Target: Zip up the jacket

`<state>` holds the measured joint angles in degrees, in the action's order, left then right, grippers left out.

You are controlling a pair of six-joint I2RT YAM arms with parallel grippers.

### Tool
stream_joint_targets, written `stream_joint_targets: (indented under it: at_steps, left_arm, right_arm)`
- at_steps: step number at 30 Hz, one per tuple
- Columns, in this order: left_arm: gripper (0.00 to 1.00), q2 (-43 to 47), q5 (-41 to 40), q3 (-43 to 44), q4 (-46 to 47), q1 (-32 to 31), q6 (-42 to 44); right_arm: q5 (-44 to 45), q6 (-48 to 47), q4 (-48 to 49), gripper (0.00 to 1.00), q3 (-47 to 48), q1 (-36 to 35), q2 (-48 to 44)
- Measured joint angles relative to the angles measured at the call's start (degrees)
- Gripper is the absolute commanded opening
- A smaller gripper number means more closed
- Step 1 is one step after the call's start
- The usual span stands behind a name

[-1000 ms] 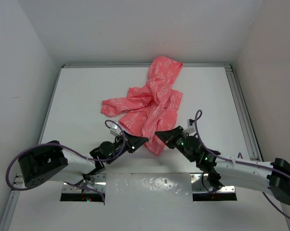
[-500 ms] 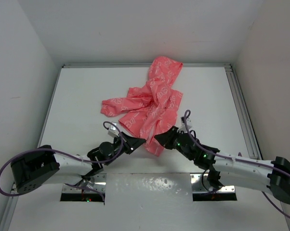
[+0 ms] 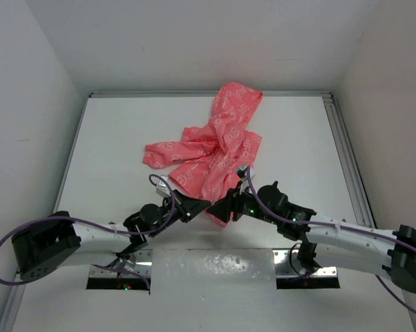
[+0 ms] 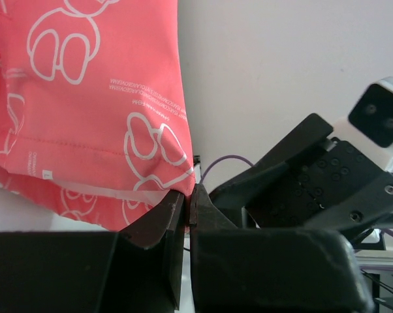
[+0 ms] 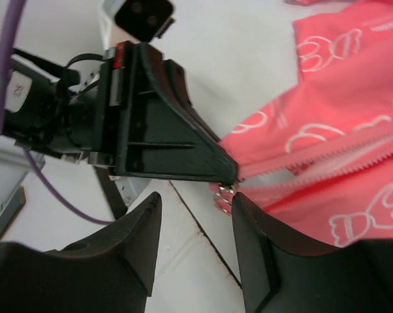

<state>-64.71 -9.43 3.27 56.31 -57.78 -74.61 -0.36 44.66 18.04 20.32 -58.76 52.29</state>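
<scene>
Left claw (image 4: 188, 194) pinches hem corner of thin coral-pink hooded jacket (image 3: 218, 155); right claw (image 5: 195, 218) stands spread at its zipper (image 5: 327, 153).

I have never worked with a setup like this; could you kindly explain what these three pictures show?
Two robot arms, left and right, are bolted at the near edge of a white table. The wide picture comes from a fixed camera above and behind them; the two close-ups come from a camera on each wrist. A coral-pink child's jacket with white print lies crumpled on the table, its zipper open. The left gripper is shut, pinching the jacket's bottom corner beside the zipper. The right gripper is open; the metal zipper pull sits between its fingers, not gripped.
</scene>
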Motion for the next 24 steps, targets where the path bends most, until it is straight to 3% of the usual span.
stream_joint_targets:
  at_steps: [18, 24]
  left_arm:
    - [0.00, 1.7, 1.4, 0.0, -1.2, 0.0, -0.9]
    - [0.00, 1.7, 1.5, 0.0, -1.4, 0.0, -0.9]
  right_arm:
    - [-3.7, -4.0, -1.9, 0.47, 2.5, 0.0, 3.0]
    - [-4.4, -4.0, -1.9, 0.42, 2.5, 0.0, 4.9]
